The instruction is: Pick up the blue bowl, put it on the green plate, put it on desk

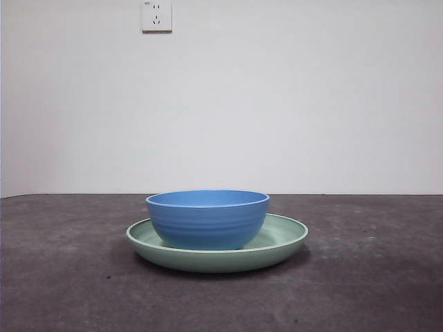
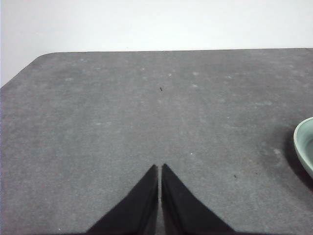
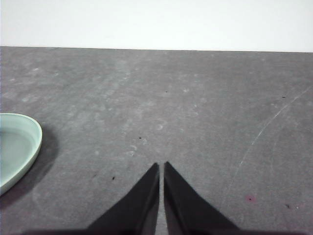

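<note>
The blue bowl (image 1: 208, 218) is seated upright inside the green plate (image 1: 284, 238), slightly off the plate's centre, and the plate rests flat on the desk (image 1: 62, 277). No arm is seen in the front view. The left gripper (image 2: 160, 169) is held above bare desk with its jaws closed together and nothing between them; only an edge of the plate is seen at the border of its wrist view. The right gripper (image 3: 161, 166) is likewise held over bare desk, jaws together and empty, with a portion of the plate at the border of its view. The placing of the bowl on the plate is judged complete; the return of the bowl to the desk is judged outstanding. The bowl is judged to be rigid, fairly light and glossy, so slip under a narrow pinch is to be expected. A grasp across the rim wall, one jaw inside and one outside, is recommended, since the body is too wide to be spanned. The faint outer ridges may be relied on for slight extra purchase. A vertical lift is advised so that the plate is not dragged.
</note>
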Robot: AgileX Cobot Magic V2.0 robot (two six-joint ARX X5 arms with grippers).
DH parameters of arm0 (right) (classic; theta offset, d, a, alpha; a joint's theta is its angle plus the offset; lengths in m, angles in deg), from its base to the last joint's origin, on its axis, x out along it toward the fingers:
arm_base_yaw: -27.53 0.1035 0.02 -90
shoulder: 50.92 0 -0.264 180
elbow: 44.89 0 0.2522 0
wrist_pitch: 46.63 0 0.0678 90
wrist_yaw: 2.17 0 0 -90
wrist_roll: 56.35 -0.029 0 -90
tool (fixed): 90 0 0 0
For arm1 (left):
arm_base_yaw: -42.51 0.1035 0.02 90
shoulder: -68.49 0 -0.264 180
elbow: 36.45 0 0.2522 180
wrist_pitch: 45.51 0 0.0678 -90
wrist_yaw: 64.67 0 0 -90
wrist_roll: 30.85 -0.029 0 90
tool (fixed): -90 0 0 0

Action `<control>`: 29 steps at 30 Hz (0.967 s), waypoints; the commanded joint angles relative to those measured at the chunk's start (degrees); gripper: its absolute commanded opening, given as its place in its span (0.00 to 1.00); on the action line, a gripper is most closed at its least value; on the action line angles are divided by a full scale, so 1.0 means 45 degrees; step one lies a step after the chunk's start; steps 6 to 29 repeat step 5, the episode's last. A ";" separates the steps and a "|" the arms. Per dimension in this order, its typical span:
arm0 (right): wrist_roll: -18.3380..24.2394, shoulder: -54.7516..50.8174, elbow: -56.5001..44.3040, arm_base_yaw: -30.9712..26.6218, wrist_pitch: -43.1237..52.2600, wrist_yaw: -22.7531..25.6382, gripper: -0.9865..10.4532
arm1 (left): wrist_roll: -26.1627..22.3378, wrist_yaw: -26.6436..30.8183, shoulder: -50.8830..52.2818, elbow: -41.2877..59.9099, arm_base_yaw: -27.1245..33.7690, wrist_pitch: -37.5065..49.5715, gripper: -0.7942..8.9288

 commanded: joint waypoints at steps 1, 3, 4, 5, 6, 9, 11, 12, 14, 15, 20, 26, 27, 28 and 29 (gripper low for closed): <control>-0.0146 -0.0034 -0.0053 0.0005 0.0019 0.0019 0.09 | 0.0092 -0.0005 0.0019 0.0262 0.0015 -0.0092 0.09; -0.0146 -0.0034 -0.0053 0.0005 0.0019 0.0019 0.09 | 0.0092 0.0000 0.0015 0.0262 0.0015 -0.0092 0.09; -0.0146 -0.0034 -0.0053 0.0005 0.0019 0.0019 0.09 | 0.0092 0.0000 0.0015 0.0262 0.0015 -0.0092 0.09; -0.0146 -0.0034 -0.0053 0.0005 0.0019 0.0019 0.09 | 0.0092 0.0000 0.0015 0.0262 0.0015 -0.0092 0.09; -0.0146 -0.0034 -0.0053 0.0005 0.0019 0.0019 0.09 | 0.0092 0.0000 0.0015 0.0262 0.0015 -0.0092 0.09; -0.0146 -0.0034 -0.0053 0.0005 0.0019 0.0019 0.09 | 0.0092 0.0000 0.0015 0.0262 0.0015 -0.0092 0.09; -0.0146 -0.0034 -0.0053 0.0005 0.0019 0.0019 0.09 | 0.0092 0.0000 0.0015 0.0262 0.0015 -0.0092 0.09; -0.0146 -0.0034 -0.0053 0.0005 0.0019 0.0019 0.09 | 0.0092 0.0000 0.0015 0.0262 0.0015 -0.0092 0.09; -0.0146 -0.0034 -0.0053 0.0005 0.0019 0.0019 0.09 | 0.0092 0.0000 0.0015 0.0262 0.0015 -0.0092 0.09; -0.0146 -0.0034 -0.0053 0.0005 0.0019 0.0019 0.09 | 0.0092 0.0000 0.0015 0.0262 0.0015 -0.0092 0.09; -0.0146 -0.0034 -0.0053 0.0005 0.0019 0.0019 0.09 | 0.0092 0.0000 0.0015 0.0262 0.0015 -0.0092 0.09; -0.0146 -0.0034 -0.0053 0.0005 0.0019 0.0019 0.09 | 0.0092 0.0000 0.0015 0.0262 0.0015 -0.0092 0.09; -0.0146 -0.0034 -0.0053 0.0005 0.0019 0.0019 0.09 | 0.0092 0.0000 0.0015 0.0262 0.0015 -0.0092 0.09; -0.0146 -0.0034 -0.0053 0.0005 0.0019 0.0019 0.09 | 0.0092 0.0000 0.0015 0.0262 0.0015 -0.0092 0.09; -0.0146 -0.0034 -0.0053 0.0005 0.0019 0.0019 0.09 | 0.0092 0.0000 0.0015 0.0262 0.0015 -0.0092 0.09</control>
